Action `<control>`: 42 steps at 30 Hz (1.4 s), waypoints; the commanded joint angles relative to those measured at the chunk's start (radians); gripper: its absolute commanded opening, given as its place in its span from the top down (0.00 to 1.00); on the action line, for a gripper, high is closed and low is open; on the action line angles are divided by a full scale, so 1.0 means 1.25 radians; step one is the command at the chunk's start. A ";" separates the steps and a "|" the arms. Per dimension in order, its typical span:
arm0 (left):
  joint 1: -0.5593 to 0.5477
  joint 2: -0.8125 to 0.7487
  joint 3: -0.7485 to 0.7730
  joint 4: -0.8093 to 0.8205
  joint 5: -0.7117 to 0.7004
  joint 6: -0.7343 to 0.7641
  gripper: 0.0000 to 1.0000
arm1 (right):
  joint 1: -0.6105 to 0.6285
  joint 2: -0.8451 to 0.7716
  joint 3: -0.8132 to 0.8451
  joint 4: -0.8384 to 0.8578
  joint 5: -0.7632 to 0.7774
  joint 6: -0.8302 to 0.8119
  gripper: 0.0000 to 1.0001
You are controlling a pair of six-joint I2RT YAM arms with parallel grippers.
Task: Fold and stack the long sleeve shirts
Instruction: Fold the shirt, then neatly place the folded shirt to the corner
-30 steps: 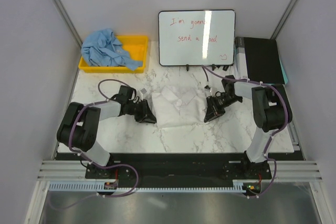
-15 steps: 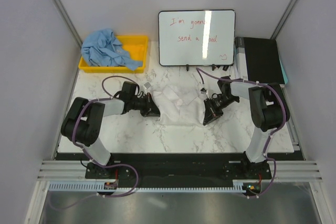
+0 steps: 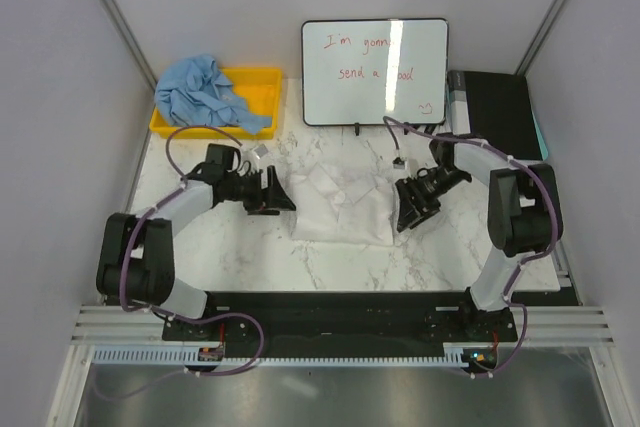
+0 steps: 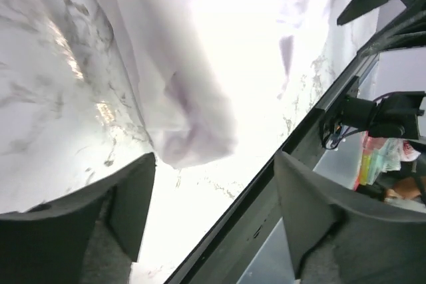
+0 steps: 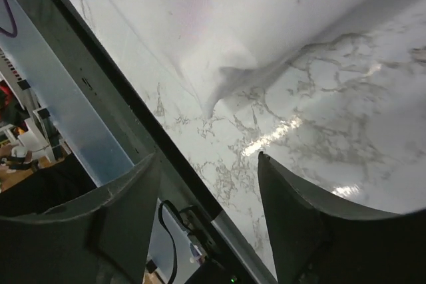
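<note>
The white long sleeve shirt (image 3: 340,205) lies folded in a rough rectangle on the marble table, between my two grippers. My left gripper (image 3: 279,197) is just off its left edge and is open. In the left wrist view the white shirt's rounded fold (image 4: 193,98) lies beyond the left gripper (image 4: 213,194), with nothing between the fingers. My right gripper (image 3: 404,213) is at the shirt's right edge, also open. In the right wrist view the white shirt (image 5: 266,24) lies ahead of the right gripper (image 5: 210,194), apart from it. The light blue long sleeve shirt (image 3: 203,92) is bunched over the yellow bin.
The yellow bin (image 3: 258,80) stands at the back left. A whiteboard (image 3: 375,72) with red writing stands upright at the back centre. A black box (image 3: 497,112) sits at the back right. A black rail (image 3: 340,302) runs along the table's near edge.
Both grippers went from shut to open and let go of the white shirt. Both drew back outward from its sides. The shirt now lies as a folded rectangle.
</note>
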 commanded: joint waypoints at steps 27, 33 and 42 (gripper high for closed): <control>0.009 0.315 0.285 -0.036 -0.005 0.070 0.78 | 0.031 0.157 0.187 0.284 0.138 0.074 0.77; 0.011 0.365 0.302 -0.037 -0.041 0.083 0.96 | 0.031 0.133 0.134 0.373 0.192 0.112 1.00; 0.078 0.119 0.258 -0.033 0.078 0.152 0.49 | -0.001 -0.061 0.149 0.282 0.140 0.090 0.56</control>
